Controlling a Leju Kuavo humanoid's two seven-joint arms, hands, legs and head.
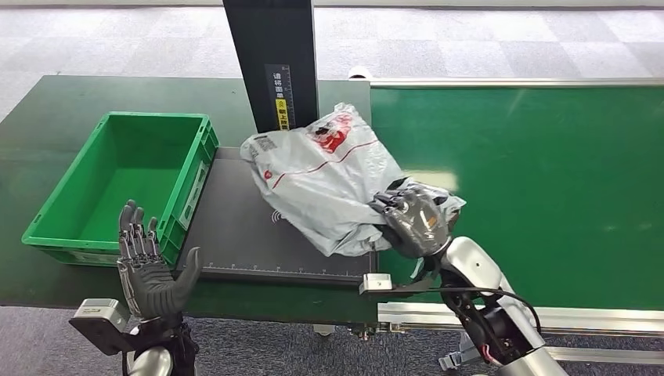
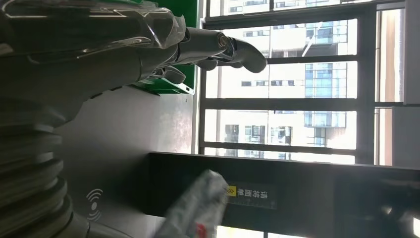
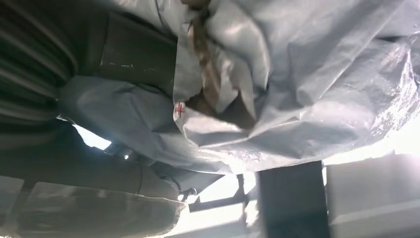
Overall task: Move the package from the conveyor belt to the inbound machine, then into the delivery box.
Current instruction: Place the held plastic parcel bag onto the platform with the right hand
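Observation:
The package [image 1: 329, 176] is a crumpled grey plastic mailer with red print, held up above the dark scanning plate [image 1: 235, 235] of the inbound machine and the edge of the green conveyor belt [image 1: 532, 180]. My right hand [image 1: 413, 221] grips the mailer's near right corner; up close the grey plastic [image 3: 297, 89] folds over my fingers. My left hand [image 1: 149, 266] is raised with fingers spread and empty, in front of the green delivery box [image 1: 129, 184]. The mailer's far end [image 2: 198, 206] appears in the left wrist view beyond my thumb [image 2: 218, 47].
The machine's black post [image 1: 272, 63] with a yellow label rises behind the plate. The green box is empty and sits left of the plate. Grey carpet lies beyond the table.

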